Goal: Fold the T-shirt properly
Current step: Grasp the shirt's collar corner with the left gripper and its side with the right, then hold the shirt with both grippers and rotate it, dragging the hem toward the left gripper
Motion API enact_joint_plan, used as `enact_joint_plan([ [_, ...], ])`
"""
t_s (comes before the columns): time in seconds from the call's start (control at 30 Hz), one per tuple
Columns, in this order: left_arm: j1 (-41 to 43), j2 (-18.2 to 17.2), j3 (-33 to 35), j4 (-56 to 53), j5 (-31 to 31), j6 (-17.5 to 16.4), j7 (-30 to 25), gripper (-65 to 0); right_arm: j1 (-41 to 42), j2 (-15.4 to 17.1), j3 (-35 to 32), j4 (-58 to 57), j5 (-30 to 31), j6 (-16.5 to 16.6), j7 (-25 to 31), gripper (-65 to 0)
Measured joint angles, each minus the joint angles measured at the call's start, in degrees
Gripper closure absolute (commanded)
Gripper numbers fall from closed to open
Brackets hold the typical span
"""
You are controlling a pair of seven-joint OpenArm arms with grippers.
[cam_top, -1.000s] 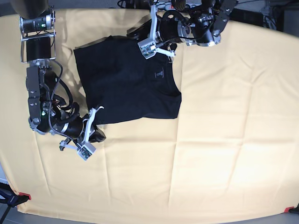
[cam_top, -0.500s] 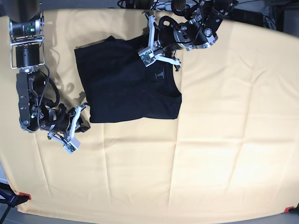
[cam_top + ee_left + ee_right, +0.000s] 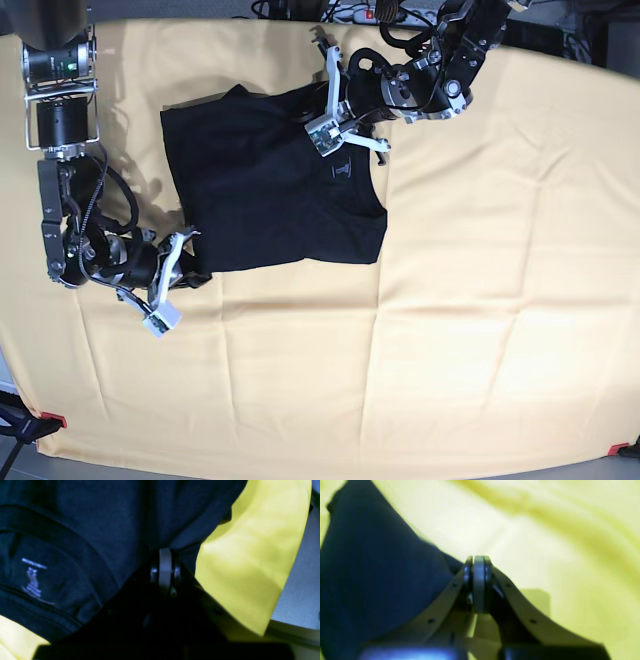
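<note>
The black T-shirt point(image 3: 265, 190) lies folded on the upper left of the yellow cloth, its pale neck label point(image 3: 342, 170) facing up. My left gripper point(image 3: 310, 105) is shut on the shirt's top edge near the collar. In the left wrist view the left gripper point(image 3: 163, 553) pinches dark fabric point(image 3: 87, 517), with the label point(image 3: 33, 582) to its left. My right gripper point(image 3: 195, 272) is shut at the shirt's lower left corner. In the right wrist view the right gripper point(image 3: 478, 560) has its jaws together, and the shirt point(image 3: 370, 567) runs up to them from the left.
The pale yellow cloth point(image 3: 480, 300) covers the whole table, with creases across its middle. Its far edge hangs over the table's edge beside my left gripper in the left wrist view point(image 3: 250, 567). Cables and arm mounts sit along the back edge point(image 3: 400, 15).
My right gripper has swung left and then back right at the shirt's lower left corner. My left gripper has shifted slightly right and down with the top edge. The shirt's bottom edge now slants.
</note>
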Motion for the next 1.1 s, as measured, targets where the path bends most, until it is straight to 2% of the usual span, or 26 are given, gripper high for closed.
enact_joint_plan([
  [0.2,0.3,0.5,0.0,0.0,-1.2,0.3,1.1,0.0,1.9,0.0,0.0,1.6,0.5,0.0,0.3,0.0],
  [0.5,-0.1,0.5,0.0,0.0,-1.4,-0.3,1.4,0.0,-4.4,-0.7,-1.5,1.6,-1.0,0.0,0.8,0.0],
  [0.63,-0.1,0.5,0.0,0.0,-1.4,-0.3,1.5,0.0,-6.1,2.0,-1.6,3.0,-0.7,0.0,0.9,0.0],
  [0.73,-0.3,0.3,0.0,0.0,-1.1,-2.2,1.9,0.0,-7.9,4.4,-1.6,7.2,-0.7,0.0,0.2,0.0],
  [0.83,-0.6,-1.6,0.1,0.1,-1.6,-2.4,1.3,0.0,-11.1,6.3,-1.5,11.2,-0.4,0.0,0.3,0.0],
  [1.1,-0.6,-5.1,0.2,0.5,-1.2,-2.7,-0.9,0.0,-18.2,6.7,-1.3,16.4,-1.0,-0.3,1.4,0.0],
])
